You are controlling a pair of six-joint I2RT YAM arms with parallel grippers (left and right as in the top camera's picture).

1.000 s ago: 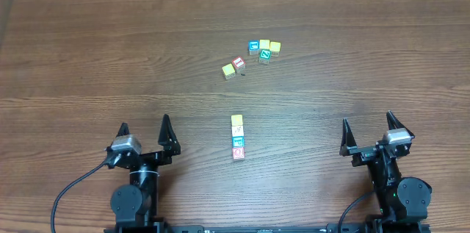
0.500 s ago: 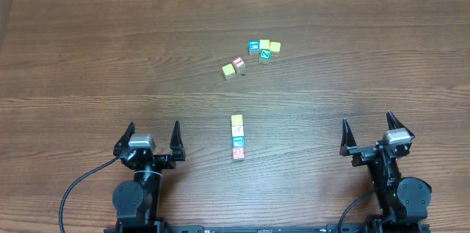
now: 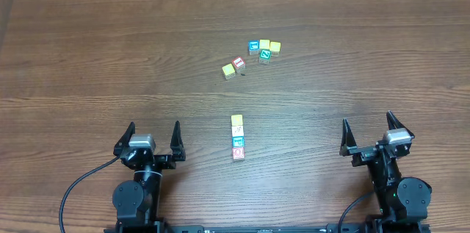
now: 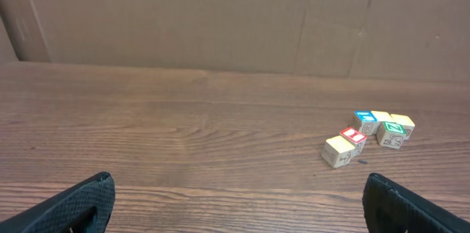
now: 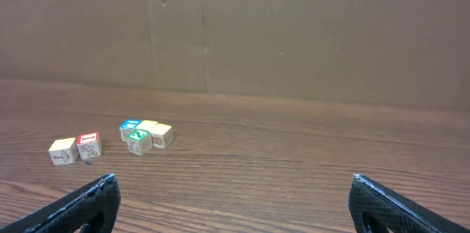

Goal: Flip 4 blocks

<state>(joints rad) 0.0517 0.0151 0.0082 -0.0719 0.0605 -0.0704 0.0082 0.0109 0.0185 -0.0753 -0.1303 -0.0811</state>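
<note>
Here, the blocks lie in a short touching row on the table between the arms, with yellow, cream, blue-bordered and red-bordered tops. Left gripper and right gripper gape wide, holding nothing, well apart from them.

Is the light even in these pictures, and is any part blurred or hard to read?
Overhead: even light, no glare, faint shadows; the row of blocks is sharp, but its letters are too small to read. Left wrist: the far cubes are sharp, the left fingers dark and slightly soft. Right wrist: likewise, the right fingers dark.
</note>
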